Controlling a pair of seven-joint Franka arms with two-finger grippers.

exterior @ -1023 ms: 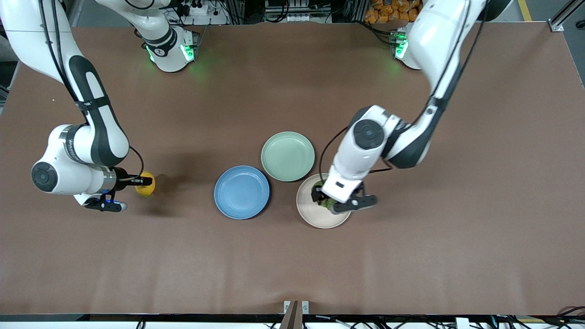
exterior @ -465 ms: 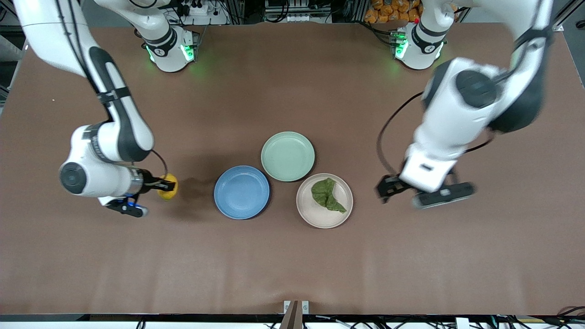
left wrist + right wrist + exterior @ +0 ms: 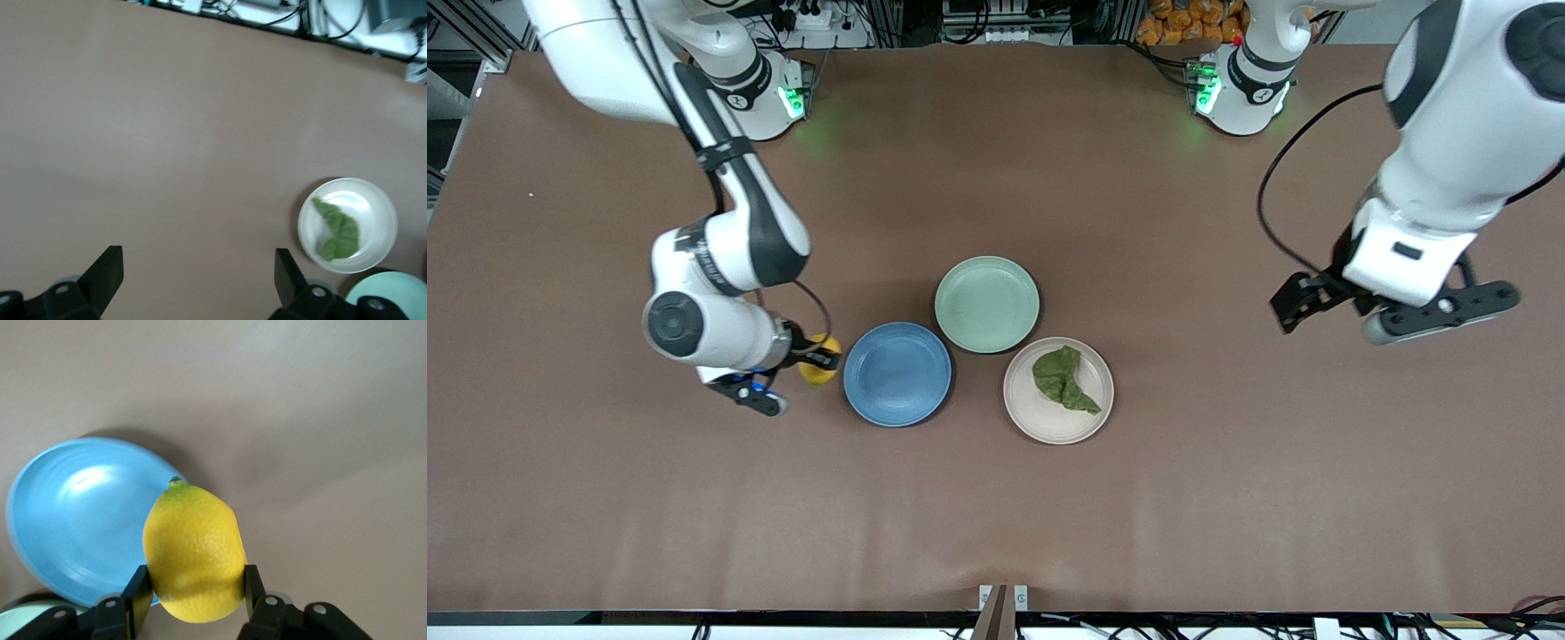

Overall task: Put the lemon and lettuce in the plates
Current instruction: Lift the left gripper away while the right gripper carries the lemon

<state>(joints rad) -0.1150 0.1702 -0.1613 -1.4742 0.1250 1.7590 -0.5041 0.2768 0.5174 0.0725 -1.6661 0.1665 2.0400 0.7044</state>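
Observation:
My right gripper (image 3: 811,358) is shut on the yellow lemon (image 3: 819,370) and holds it over the table just beside the blue plate (image 3: 897,373), at the rim toward the right arm's end. In the right wrist view the lemon (image 3: 193,550) sits between the fingers (image 3: 137,597), its green tip toward the blue plate (image 3: 73,513). The dark green lettuce (image 3: 1063,378) lies in the beige-white plate (image 3: 1023,407). My left gripper (image 3: 1325,298) is open and empty, high over bare table toward the left arm's end. The left wrist view shows the lettuce (image 3: 339,230) in its plate (image 3: 373,195).
A pale green plate (image 3: 987,304) sits close to the blue and beige-white plates, farther from the front camera than both; it also shows in the left wrist view (image 3: 390,297). The brown table (image 3: 996,516) spreads wide around the plates.
My left gripper let go of the lettuce in the beige-white plate and rose away toward the left arm's end. My right gripper carried the lemon toward the blue plate.

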